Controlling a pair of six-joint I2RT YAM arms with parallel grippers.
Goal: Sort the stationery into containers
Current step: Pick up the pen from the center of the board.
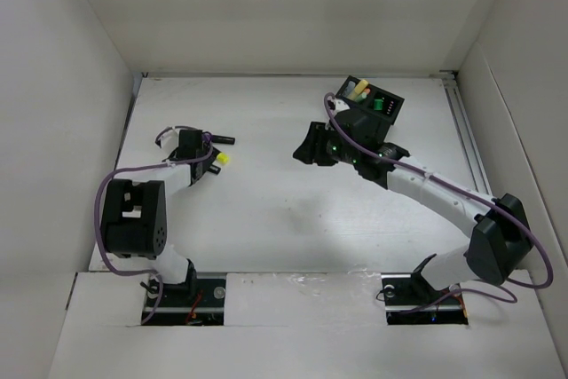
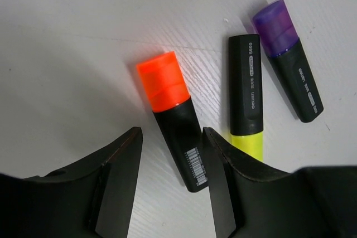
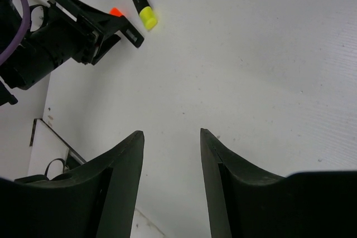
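A flat white surface [image 1: 275, 219] carries everything. Take as your landmark the orange-capped highlighter [image 2: 174, 121], a stubby pen with a black barrel, lying flat.

Well off to its right and further back stands the black rectangular organiser box [image 1: 377, 102], with a few coloured pens [image 1: 359, 90] in its compartments.

The right gripper [image 3: 170, 137] hangs between the orange-capped highlighter and the box, nearer the box. Its fingers are spread wide and hold nothing.

The left gripper [image 2: 170, 137] sits right at the orange-capped highlighter, so the left arm is plainly the nearer one. Its fingers are partly open, one on each side of the black barrel, and not clamped on it. The barrel's long axis runs between them at a slight slant, cap pointing away from the wrist, so closing should squeeze it across its width.

Just beside it lies a yellow-capped highlighter [image 2: 245, 98], pointing the opposite way, its cap partly hidden behind one finger. That finger stands between the two barrels and looks likely to nudge the yellow one.

Beyond the yellow one lies a purple-capped highlighter [image 2: 287, 59], clear of the fingers.
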